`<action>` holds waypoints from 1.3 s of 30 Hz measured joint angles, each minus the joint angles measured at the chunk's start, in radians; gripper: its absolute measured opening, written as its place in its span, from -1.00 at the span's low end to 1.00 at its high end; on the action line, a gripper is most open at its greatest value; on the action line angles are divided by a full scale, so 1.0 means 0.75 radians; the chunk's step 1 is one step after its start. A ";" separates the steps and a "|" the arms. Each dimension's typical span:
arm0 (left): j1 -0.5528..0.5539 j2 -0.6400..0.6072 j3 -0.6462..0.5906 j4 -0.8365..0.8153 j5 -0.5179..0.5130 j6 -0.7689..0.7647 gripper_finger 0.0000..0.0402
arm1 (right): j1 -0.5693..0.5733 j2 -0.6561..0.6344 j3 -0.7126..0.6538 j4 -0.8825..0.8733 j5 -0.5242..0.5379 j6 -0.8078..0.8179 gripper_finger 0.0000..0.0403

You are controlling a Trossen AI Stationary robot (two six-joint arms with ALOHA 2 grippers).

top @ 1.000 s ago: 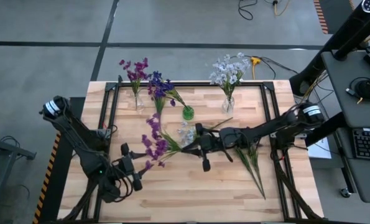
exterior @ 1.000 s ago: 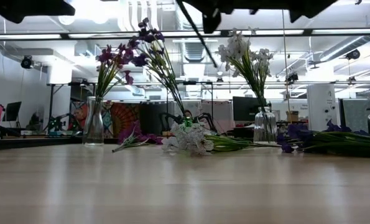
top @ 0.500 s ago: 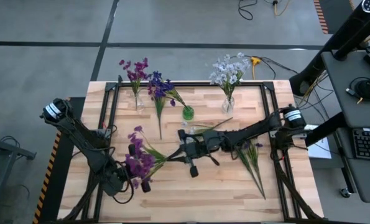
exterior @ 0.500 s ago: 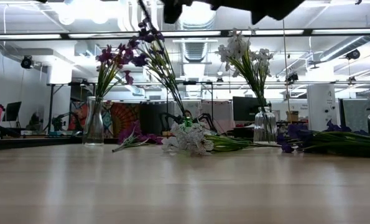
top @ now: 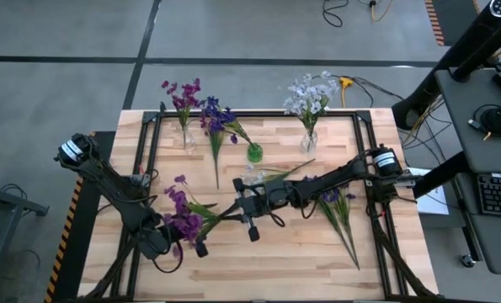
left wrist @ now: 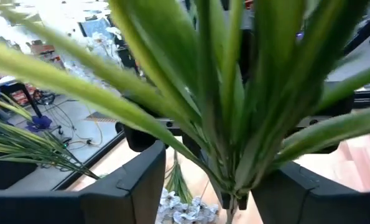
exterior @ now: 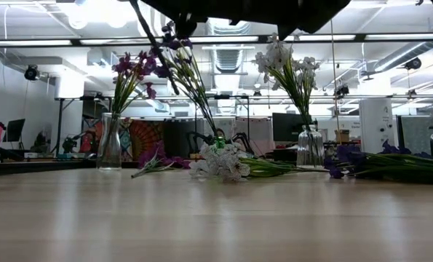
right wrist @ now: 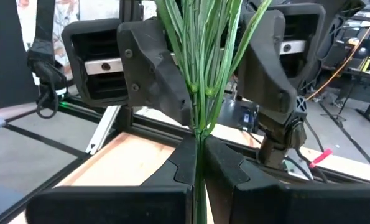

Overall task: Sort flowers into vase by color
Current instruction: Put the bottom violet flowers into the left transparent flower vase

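Note:
A magenta-purple flower sprig [top: 183, 210] hangs in the air between both grippers, blossoms toward the table's left, stem toward the right. My right gripper [top: 237, 210] is shut on its stem. My left gripper [top: 189, 231] is open under the blossoms. In the left wrist view its fingers [left wrist: 141, 186] stand on either side of the green leaves [left wrist: 222, 112]; whether they touch, I cannot tell. At the far edge a vase of magenta flowers [top: 185, 135], a green vase of blue-violet ones [top: 254, 153] and a vase of white ones [top: 307, 139] stand upright. My right gripper pinches the sprig's bare stem [right wrist: 199, 140] between its two fingers, just below where the leaves branch off. It comes level from the table's right, and the stem runs along the fingers. The sprig is lifted clear of the table, pointing toward my left gripper.
A white sprig [top: 254, 178] lies mid-table near the green vase. Several blue-violet sprigs [top: 338, 210] lie on the right part of the table, and a magenta-purple one lies left of the green vase. Black rails [top: 153, 143] border the board.
My right gripper has carried the magenta sprig toward the table's left and a little nearer, staying shut on the stem. The blossoms have gone from mid-table to above my left gripper, which has shifted slightly toward them.

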 joint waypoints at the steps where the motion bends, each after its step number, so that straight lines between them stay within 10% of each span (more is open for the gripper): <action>1: 0.002 0.000 0.000 0.000 -0.008 0.005 -0.09 | -0.001 0.000 0.000 -0.001 0.002 -0.002 -0.94; 13: 0.008 -0.001 0.000 -0.001 -0.062 0.038 -0.93 | -0.029 -0.001 0.000 -0.016 0.017 0.083 -0.78; 25: 0.013 -0.036 0.000 -0.002 -0.175 0.067 -0.92 | -0.036 -0.067 -0.001 -0.163 0.017 0.129 -0.02; 39: 0.138 -0.420 0.000 -0.403 -0.300 0.125 -0.94 | -0.051 -0.326 -0.003 -0.773 0.288 0.112 0.24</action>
